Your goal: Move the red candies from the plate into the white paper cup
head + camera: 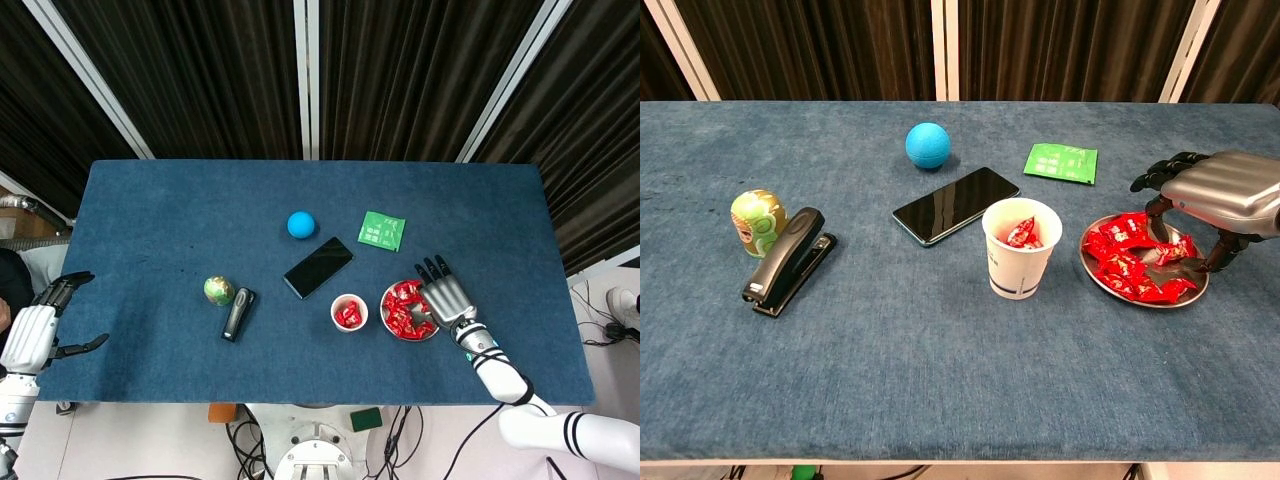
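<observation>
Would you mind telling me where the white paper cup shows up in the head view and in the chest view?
Head view: the white paper cup is low and just right of centre, left of the plate.
Chest view: the cup is mid-frame, slightly right, again left of the plate.
Shared landmark: the black phone, just beyond the cup on its left.

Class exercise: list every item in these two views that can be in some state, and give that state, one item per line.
white paper cup: upright, open, a few red candies inside.
plate: flat on the table, heaped with red candies.
phone: face up, screen dark.
stapler: closed.
green packet: lying flat.
right hand: fingertips down among the plate's candies; grasp unclear.
left hand: over the table's left edge, empty, fingers apart.
</observation>
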